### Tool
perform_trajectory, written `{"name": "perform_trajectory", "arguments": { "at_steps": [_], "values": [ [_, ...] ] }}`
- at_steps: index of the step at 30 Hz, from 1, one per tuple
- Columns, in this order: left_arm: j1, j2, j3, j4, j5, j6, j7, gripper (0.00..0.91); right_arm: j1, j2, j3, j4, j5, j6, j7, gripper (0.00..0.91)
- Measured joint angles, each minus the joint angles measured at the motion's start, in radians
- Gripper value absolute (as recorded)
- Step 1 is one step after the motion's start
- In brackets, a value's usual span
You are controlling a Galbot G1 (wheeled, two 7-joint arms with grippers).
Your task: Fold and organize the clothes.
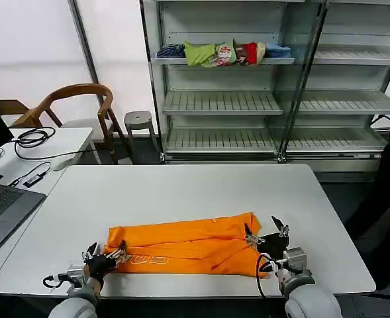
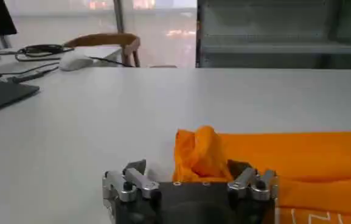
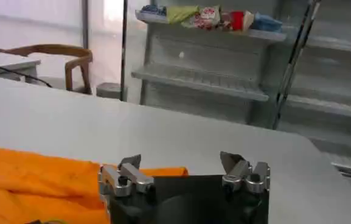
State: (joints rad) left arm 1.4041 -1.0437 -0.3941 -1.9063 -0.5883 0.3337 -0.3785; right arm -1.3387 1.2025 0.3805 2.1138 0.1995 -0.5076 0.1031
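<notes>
The shelving unit (image 1: pixel 274 79) stands against the far wall, its metal racks bare except for one upper shelf that carries a row of small folded garments (image 1: pixel 224 53) in blue, green, red and pale tones. In front of it the white surface (image 1: pixel 181 192) takes up the middle of the head view, with a second white desk (image 1: pixel 62 142) to its left bearing black cables (image 1: pixel 32 138), and a wooden chair (image 1: pixel 82 106) and a small grey stool (image 1: pixel 140 121) behind that. The orange T-shirt (image 1: pixel 188 245) lies on the near part of the surface, close to the front edge, folded lengthwise into a long band that runs from the left claw to the right claw; white lettering shows along its near edge, and its left end is bunched up into a small raised lump in the left wrist view. The left claw (image 1: pixel 105 255) sits low at the band's left end, its fingers spread with the bunched orange cloth lying between them; I cannot tell whether the cloth is touching the fingertips. The right claw (image 1: pixel 266 232) is at the band's right end, its fingers spread wide, one fingertip over the edge of the cloth and the other over bare surface just beyond it, gripping nothing.
</notes>
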Motion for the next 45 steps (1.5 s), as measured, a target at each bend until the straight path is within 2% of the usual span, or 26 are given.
{"name": "perform_trajectory", "arguments": {
  "at_steps": [25,34,45],
  "values": [
    [-0.004,-0.002,-0.007,0.002,0.015,0.006,0.037,0.01,-0.011,0.001,-0.004,0.0,-0.018,0.008,-0.003,0.907],
    [0.01,0.062,-0.109,-0.008,0.02,0.034,0.081,0.02,0.006,-0.006,-0.008,0.001,-0.013,0.015,-0.009,0.907],
    [0.046,0.21,-0.308,0.059,0.045,0.056,0.171,0.02,0.024,-0.006,-0.01,-0.003,-0.01,0.034,-0.021,0.907]
  ]
}}
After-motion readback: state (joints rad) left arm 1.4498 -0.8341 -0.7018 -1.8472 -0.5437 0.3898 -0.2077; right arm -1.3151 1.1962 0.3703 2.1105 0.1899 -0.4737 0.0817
